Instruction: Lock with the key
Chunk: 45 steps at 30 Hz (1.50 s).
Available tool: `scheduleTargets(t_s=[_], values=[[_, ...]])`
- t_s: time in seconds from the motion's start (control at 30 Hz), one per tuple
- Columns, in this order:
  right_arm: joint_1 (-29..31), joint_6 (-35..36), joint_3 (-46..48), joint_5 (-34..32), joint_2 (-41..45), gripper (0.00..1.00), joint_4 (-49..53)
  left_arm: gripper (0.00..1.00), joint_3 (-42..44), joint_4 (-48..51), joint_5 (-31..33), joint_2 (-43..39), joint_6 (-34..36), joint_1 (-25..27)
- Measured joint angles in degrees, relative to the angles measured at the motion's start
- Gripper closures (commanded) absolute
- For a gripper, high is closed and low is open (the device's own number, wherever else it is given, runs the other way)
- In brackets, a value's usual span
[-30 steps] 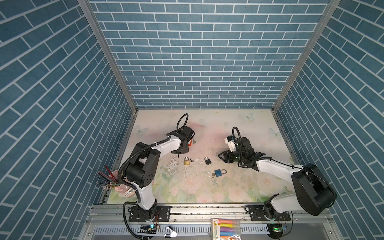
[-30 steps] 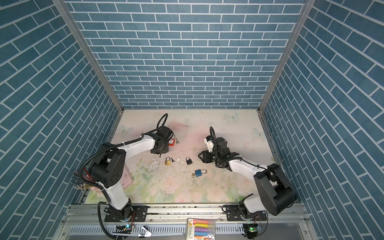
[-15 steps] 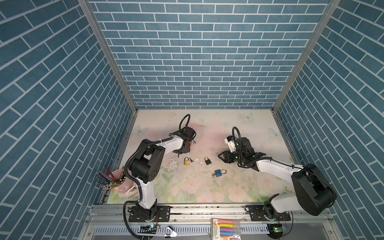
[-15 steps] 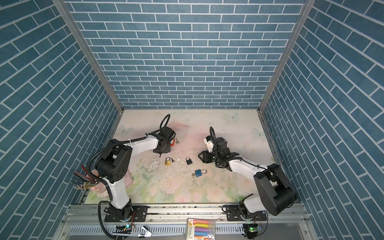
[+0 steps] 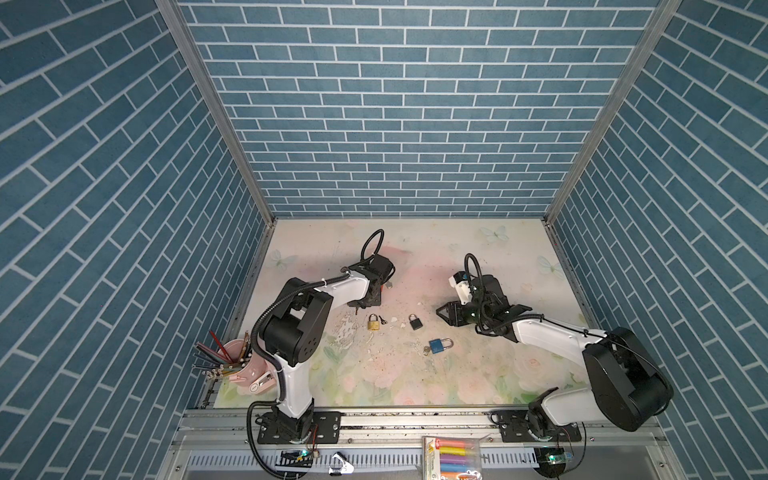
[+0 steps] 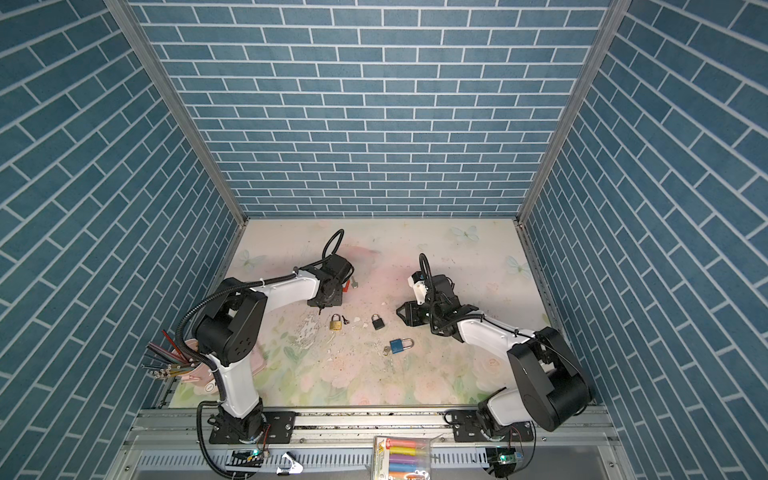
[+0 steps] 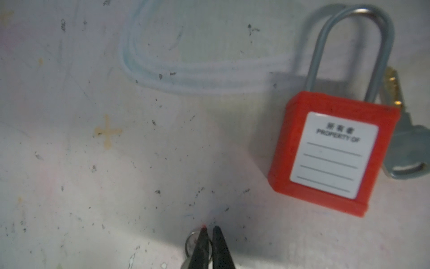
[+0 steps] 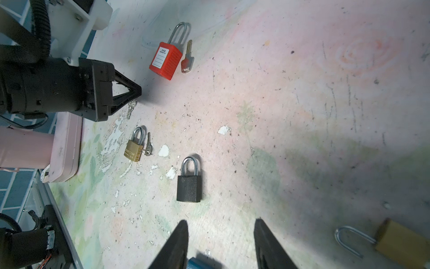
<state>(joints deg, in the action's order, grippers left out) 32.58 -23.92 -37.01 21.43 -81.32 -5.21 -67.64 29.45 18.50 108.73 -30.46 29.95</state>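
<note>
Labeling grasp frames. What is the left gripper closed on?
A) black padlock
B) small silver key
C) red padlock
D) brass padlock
B: the left gripper is pinched shut on the small silver key, while the red padlock, brass padlock and black padlock all lie apart from it.

small key (image 7: 192,242): ring half hidden behind the left hand (image 7: 210,229); grip unclear.
grey key (image 7: 406,144): partly behind the red padlock (image 7: 330,153), cut by the edge.
brass padlock (image 8: 398,244): body cropped at the corner.
blue padlock (image 8: 197,262): only a sliver shows beside the right hand (image 8: 221,221).
</note>
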Motion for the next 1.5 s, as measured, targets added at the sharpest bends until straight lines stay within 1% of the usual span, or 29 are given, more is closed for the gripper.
scheduleTargets(t_s=[0.07, 0.23, 0.3, 0.5, 0.8, 1.07, 1.3, 1.5], values=[[0.0, 0.0, 0.0, 0.0, -0.2, 0.53, 0.0, 0.89, 0.0, 0.3, 0.4, 0.0, 0.0, 0.4], [0.0, 0.0, 0.0, 0.0, -0.5, 0.53, 0.0, 0.75, 0.0, 0.8, 2.2, -0.4, -0.2, 1.1], [0.0, 0.0, 0.0, 0.0, -0.5, 0.53, 0.0, 0.73, 0.0, 1.0, 2.8, -1.0, -0.3, 1.3], [0.0, 0.0, 0.0, 0.0, -0.8, 0.53, -0.2, 0.73, 0.0, 1.4, 4.2, -3.0, -0.4, 1.5], [0.0, 0.0, 0.0, 0.0, -1.0, 0.53, -0.4, 0.73, 0.0, 1.9, 4.6, -3.0, -0.1, 1.5], [0.0, 0.0, 0.0, 0.0, -1.0, 0.53, -0.4, 0.74, 0.0, 2.3, 5.5, -0.3, 1.4, 2.5], [0.0, 0.0, 0.0, 0.0, -1.0, 0.53, -0.4, 0.74, -0.1, 2.9, 8.5, 1.3, 2.3, 3.2], [0.0, 0.0, 0.0, 0.0, -1.0, 0.53, -0.4, 0.79, -0.6, 3.1, 12.1, 2.6, 3.3, 3.5]])
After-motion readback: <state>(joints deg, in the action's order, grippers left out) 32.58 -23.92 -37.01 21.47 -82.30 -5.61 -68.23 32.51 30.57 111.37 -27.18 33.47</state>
